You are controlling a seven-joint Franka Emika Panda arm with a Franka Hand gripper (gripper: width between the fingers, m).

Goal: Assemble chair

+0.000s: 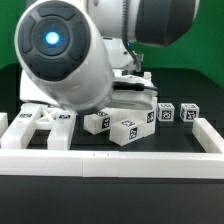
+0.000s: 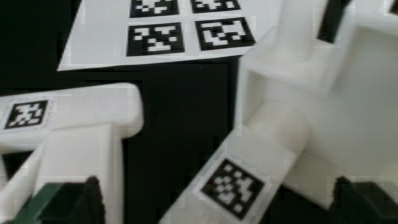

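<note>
Here, the gripper (image 2: 217, 205) is seen spread wide, nothing clamped; a tagged chair piece (image 2: 267, 130) is found between its jaws, long axis pointed toward the marker board (image 2: 160, 35).

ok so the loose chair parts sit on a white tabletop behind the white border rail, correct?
Not quite. The exterior view shows that the tabletop is black, not white. The rest holds: the loose chair parts sit on it behind the white border rail.
</note>
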